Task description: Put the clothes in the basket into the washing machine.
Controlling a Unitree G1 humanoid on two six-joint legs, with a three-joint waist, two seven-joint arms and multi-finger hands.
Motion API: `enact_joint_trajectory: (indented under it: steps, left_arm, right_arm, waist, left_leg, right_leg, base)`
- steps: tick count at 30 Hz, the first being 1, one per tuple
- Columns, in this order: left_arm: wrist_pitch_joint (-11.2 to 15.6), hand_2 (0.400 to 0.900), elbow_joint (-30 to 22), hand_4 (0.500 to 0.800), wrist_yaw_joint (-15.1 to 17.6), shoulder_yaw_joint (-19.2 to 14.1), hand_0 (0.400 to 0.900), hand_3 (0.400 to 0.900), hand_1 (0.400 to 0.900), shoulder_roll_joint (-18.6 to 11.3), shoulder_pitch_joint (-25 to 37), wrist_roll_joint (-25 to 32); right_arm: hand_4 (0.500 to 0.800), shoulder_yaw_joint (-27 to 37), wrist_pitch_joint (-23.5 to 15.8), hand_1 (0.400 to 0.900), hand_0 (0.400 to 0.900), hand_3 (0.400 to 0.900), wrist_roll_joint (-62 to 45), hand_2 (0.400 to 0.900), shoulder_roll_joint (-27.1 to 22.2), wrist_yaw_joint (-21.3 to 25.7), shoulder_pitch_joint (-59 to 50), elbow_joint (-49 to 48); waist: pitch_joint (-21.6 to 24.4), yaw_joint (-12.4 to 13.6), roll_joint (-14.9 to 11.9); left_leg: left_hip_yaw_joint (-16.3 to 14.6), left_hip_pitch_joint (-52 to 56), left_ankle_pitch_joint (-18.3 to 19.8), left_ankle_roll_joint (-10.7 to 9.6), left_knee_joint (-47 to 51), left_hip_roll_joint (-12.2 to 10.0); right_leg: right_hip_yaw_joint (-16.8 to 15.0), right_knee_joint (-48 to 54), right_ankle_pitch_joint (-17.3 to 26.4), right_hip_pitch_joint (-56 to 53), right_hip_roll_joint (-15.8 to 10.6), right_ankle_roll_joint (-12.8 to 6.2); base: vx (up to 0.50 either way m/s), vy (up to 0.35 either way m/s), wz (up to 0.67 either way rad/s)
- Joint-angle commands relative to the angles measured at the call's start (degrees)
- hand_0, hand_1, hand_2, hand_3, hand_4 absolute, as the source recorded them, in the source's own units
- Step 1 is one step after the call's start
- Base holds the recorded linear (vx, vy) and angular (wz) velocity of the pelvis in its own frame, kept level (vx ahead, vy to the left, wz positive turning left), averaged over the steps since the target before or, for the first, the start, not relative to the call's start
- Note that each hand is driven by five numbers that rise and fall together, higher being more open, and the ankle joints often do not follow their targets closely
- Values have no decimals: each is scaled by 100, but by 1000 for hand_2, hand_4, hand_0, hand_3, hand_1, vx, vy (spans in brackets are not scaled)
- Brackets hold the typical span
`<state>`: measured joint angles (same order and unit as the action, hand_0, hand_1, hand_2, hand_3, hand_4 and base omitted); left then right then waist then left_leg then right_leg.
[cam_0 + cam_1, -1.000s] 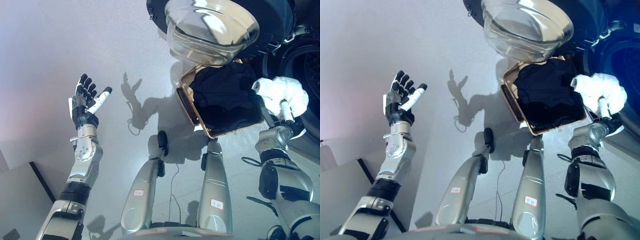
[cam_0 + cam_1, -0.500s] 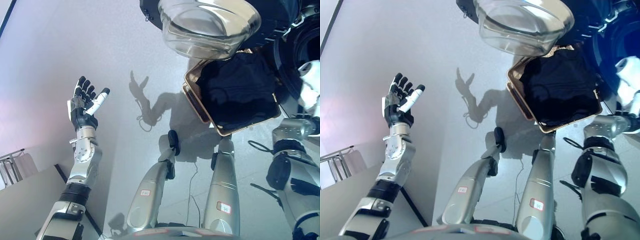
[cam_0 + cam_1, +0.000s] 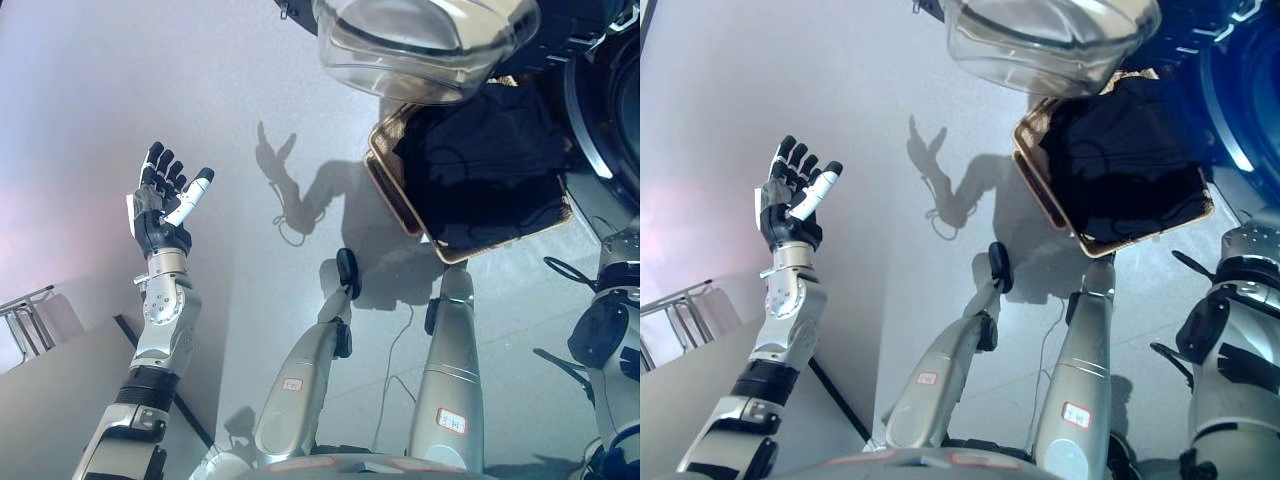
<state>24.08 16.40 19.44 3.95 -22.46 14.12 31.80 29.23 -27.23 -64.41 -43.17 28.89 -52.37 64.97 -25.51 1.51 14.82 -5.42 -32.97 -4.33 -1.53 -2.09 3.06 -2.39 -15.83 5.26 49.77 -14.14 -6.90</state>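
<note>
On the grey floor (image 3: 90,90) to the upper right, we see the tan basket (image 3: 392,190) holding dark clothes (image 3: 485,160). It lies just below the open round glass door (image 3: 420,45) of the washing machine (image 3: 610,110), whose drum opening shows at the right edge. The clothes fill the basket; none are visible inside the drum from here.

Our left hand (image 3: 163,200) is raised at the left, well apart from the basket, palm upright, fingers straight and spread, gripping nothing. This matches its pose one second ago.

Our right hand is no longer visible. One second ago it held a bundle of white cloth at the basket's right edge, beside the drum opening. Half a second ago it sat at the right edge of the view. Now only the right forearm shows at the lower right, so we cannot tell whether that hand is clenched or released. The white cloth is also out of view.

The whole scene has shifted between pictures, which indicates camera movement; the basket itself appears unmoved against the machine.
</note>
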Motion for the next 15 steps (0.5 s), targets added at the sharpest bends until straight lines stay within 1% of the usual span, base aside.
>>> enact_joint_trajectory:
  steps: [1, 2, 4, 5, 6, 8, 9, 10, 14, 15]
  left_arm:
    - [607, 900, -145, 800, 169, -508, 900, 900, 900, 7, -250, 80]
    - [606, 900, -150, 800, 173, -516, 900, 900, 900, 4, -261, 74]
    - [622, 900, -157, 800, 234, -560, 900, 900, 900, 39, -269, 61]
    - [620, 900, -161, 800, 239, -568, 900, 900, 900, 32, -280, 56]
    - [628, 900, -140, 800, 248, -565, 900, 900, 900, 24, -232, 51]
    - [665, 900, -122, 800, 233, -539, 900, 900, 900, -17, -162, 22]
    - [670, 900, -117, 800, 234, -541, 900, 900, 900, -15, -161, 20]
    - [695, 900, -127, 800, 234, -528, 900, 900, 900, -80, -108, -24]
    - [707, 900, -64, 800, 256, -557, 900, 900, 900, -134, -26, -80]
    - [707, 900, -12, 800, 265, -584, 900, 900, 900, -150, 8, -104]
  right_arm:
    - [800, -466, -598, 900, 900, 900, 100, 900, -686, -189, 577, -196]
    - [800, -466, -604, 900, 900, 900, 109, 900, -663, -179, 588, -218]
    - [800, -532, -587, 900, 900, 900, 206, 900, -363, -183, 644, -235]
    - [800, -531, -589, 900, 900, 900, 227, 900, -338, -160, 651, -258]
    - [800, -703, -410, 900, 900, 900, 537, 900, -226, -123, 712, -66]
    - [800, -967, -151, 900, 900, 900, 1078, 900, -165, -3, 805, 69]
    - [800, -969, -135, 900, 900, 900, 1129, 900, -154, 49, 797, 45]
    - [800, -1157, 7, 900, 900, 900, 1505, 900, -128, 110, 905, 23]
    - [800, -1489, 260, 900, 900, 900, 2318, 900, 89, 282, 1169, -195]
    - [800, -1662, 386, 900, 900, 900, 2660, 900, 121, 294, 1271, -284]
  waist:
    - [729, -174, 253]
    - [739, -179, 242]
    - [727, -164, 253]
    - [729, -168, 242]
    - [726, -142, 233]
    - [713, -146, 201]
    - [706, -157, 205]
    - [696, -170, 169]
    - [669, -225, 64]
    - [669, -242, 22]
  left_leg:
    - [368, 188, 573, -564, -357, -589]
    - [364, 179, 575, -564, -361, -588]
    - [335, 154, 587, -550, -356, -571]
    - [329, 154, 588, -549, -357, -572]
    - [326, 152, 615, -536, -398, -560]
    - [328, 129, 638, -529, -482, -538]
    - [333, 127, 643, -526, -493, -536]
    - [343, 106, 665, -524, -558, -510]
    - [358, 86, 759, -488, -772, -442]
    - [354, 92, 792, -472, -836, -423]
  right_leg:
    - [-195, -173, -43, 189, -70, -230]
    - [-202, -186, -47, 205, -70, -230]
    - [-204, -166, -11, 219, -68, -227]
    - [-209, -160, -6, 219, -65, -227]
    - [-207, -161, 9, 201, -78, -227]
    - [-209, -149, 50, 154, -112, -227]
    - [-204, -142, 52, 144, -117, -230]
    - [-202, -112, 91, 84, -151, -229]
    - [-164, 2, 191, -115, -237, -239]
    - [-165, 22, 223, -182, -259, -241]
  base:
    - [0, 0, 0]
    - [22, 18, -6]
    - [4, 15, -7]
    - [-2, 9, -6]
    - [0, 0, 0]
    - [-22, 7, 5]
    - [-18, 12, 8]
    - [-16, 23, 6]
    - [-11, 39, 3]
    - [0, 55, 0]
